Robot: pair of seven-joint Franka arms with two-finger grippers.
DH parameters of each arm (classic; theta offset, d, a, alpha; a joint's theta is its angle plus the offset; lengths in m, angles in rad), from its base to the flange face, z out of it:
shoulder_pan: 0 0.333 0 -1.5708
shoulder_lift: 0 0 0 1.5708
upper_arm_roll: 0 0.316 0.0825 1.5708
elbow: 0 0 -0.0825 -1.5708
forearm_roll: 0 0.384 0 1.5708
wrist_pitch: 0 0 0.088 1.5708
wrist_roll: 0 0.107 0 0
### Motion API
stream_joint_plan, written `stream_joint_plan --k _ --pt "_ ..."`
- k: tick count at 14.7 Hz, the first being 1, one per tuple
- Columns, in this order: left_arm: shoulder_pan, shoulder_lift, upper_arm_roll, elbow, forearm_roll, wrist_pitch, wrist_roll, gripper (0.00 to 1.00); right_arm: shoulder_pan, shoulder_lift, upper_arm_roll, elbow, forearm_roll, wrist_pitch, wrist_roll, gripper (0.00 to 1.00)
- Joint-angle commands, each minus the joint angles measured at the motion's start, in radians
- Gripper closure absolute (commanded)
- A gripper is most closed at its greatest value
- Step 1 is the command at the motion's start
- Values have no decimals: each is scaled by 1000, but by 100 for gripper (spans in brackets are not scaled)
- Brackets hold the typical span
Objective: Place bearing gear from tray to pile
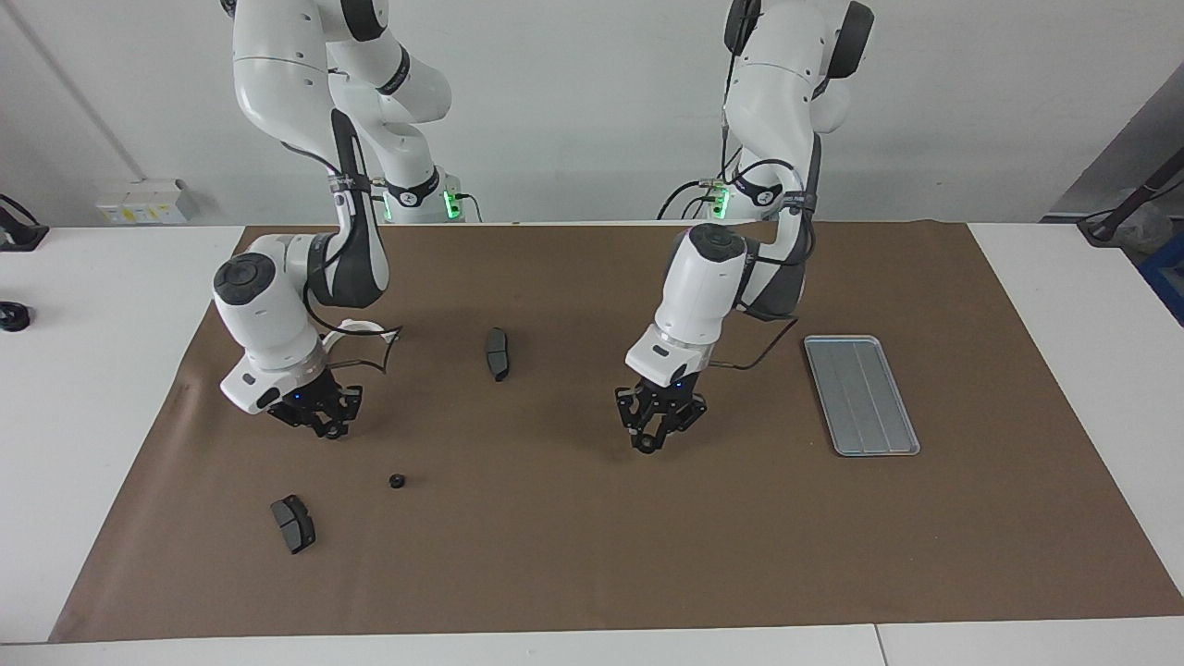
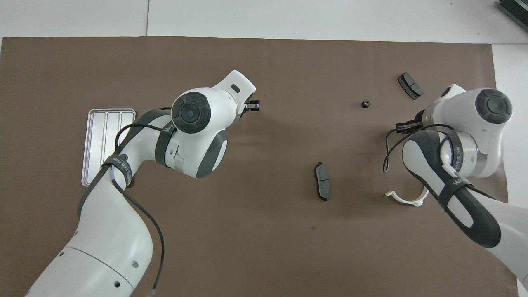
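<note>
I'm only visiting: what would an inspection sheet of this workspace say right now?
Surface: brown mat on white table.
Job's things: tray holds nothing; small black gear lies on the mat among the pile: white bracket, brake pads and.
Clutter: nothing seen.
End effectors: left end effector over bare mat mid-table; right end effector over mat beside the bracket.
Cables: black cable looped at each wrist.
Surroundings: white wall, socket box, black object at table edge.

White bracket (image 2: pixel 406 199) — half hidden under right arm.
</note>
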Motion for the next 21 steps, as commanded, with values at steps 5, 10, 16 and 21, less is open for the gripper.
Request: stream_joint_plan --k 5,10,16,21 --pt "-59 47 14 35 -21 130 -27 99 -17 -18 12 6 14 18 -66 0" --pt "-101 33 15 -25 -21 135 -59 1 13 -26 33 182 34 -192 146 0" --pt "-69 -13 24 -42 -16 91 -50 0 148 31 35 375 88 -292 343 0" --pt "52 -232 23 -241 -13 13 117 0 331 158 32 509 65 -288 489 0"
